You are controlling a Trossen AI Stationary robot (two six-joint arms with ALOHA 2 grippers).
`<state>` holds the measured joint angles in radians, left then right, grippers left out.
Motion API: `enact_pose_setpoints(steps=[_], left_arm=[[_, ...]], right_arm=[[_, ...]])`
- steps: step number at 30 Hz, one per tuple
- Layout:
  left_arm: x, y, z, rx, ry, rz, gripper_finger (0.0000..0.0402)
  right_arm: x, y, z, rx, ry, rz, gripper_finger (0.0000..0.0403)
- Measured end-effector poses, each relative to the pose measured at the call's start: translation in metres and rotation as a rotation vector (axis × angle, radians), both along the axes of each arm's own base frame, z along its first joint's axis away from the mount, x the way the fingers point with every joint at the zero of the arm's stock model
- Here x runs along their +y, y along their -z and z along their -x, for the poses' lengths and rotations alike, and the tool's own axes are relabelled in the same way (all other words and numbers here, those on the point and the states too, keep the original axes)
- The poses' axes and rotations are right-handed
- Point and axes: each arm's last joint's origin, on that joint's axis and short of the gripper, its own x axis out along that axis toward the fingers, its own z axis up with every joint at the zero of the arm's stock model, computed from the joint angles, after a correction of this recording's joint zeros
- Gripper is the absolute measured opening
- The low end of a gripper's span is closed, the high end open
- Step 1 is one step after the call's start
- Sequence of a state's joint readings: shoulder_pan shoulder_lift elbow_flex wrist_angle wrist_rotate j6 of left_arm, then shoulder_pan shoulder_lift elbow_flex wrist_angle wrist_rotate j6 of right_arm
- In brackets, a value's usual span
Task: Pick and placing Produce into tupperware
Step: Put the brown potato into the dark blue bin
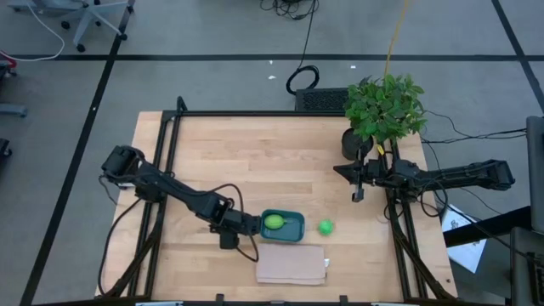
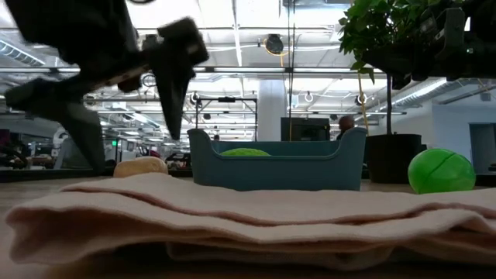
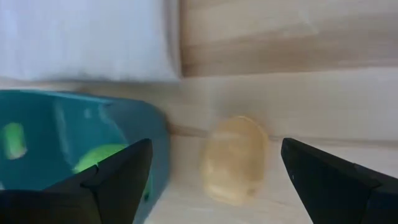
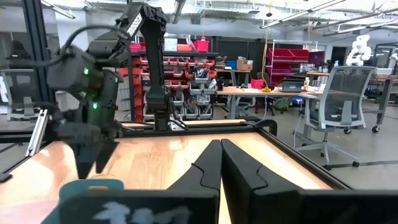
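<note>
The folded tan cloth [image 2: 232, 221] is lying right up front, at the near edge of the worktop [image 1: 195, 153], and just behind it the teal tupperware [image 2: 277, 161] is sitting with the lime-green piece [image 1: 274, 223] already inside. The left end effector [image 3: 211, 180] is hovering low beside the tupperware, fingers spread wide, and it is straddling the yellow-orange piece [image 3: 234, 158], which is resting on the wood just beside the container's outer wall. That piece is looking small, rounded and smooth, probably light, so I'm guessing it could roll or squirt out of a pinch; taking it across its widest middle, with the fingers low on either side, seems the safest hold. The closeness of the tupperware wall is leaving one finger little room.

The bright green ball [image 1: 325, 227] is waiting on the other side of the tupperware, a little apart from it, round enough to roll at a nudge. The right end effector [image 1: 358, 196] is idling near the potted plant [image 1: 384, 108], its fingers pressed together.
</note>
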<state>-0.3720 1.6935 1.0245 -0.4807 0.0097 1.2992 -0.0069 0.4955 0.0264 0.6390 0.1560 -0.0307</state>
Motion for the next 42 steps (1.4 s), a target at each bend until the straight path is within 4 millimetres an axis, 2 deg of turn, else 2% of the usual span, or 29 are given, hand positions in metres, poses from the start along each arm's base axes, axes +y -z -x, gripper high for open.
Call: enact_pose_setpoints(steps=[3,9,23,42], left_arm=[[0.001,0.010,0.000,0.034,-0.001,-0.046,0.0363],[0.002,0.018,-0.002,0.047,0.034,-0.098,0.0363],[0.018,0.022,-0.009,0.057,0.018,-0.088,0.0363],[0.016,0.022,-0.011,0.049,0.030,-0.043,0.0362]], right_arm=[[0.000,0.001,-0.001,0.008,0.000,0.000,0.0000],[0.000,0.002,-0.001,0.021,0.001,0.008,0.0000],[0.000,0.003,-0.002,0.027,0.002,0.015,0.0000],[0.000,0.003,-0.002,0.030,0.005,0.033,0.0000]])
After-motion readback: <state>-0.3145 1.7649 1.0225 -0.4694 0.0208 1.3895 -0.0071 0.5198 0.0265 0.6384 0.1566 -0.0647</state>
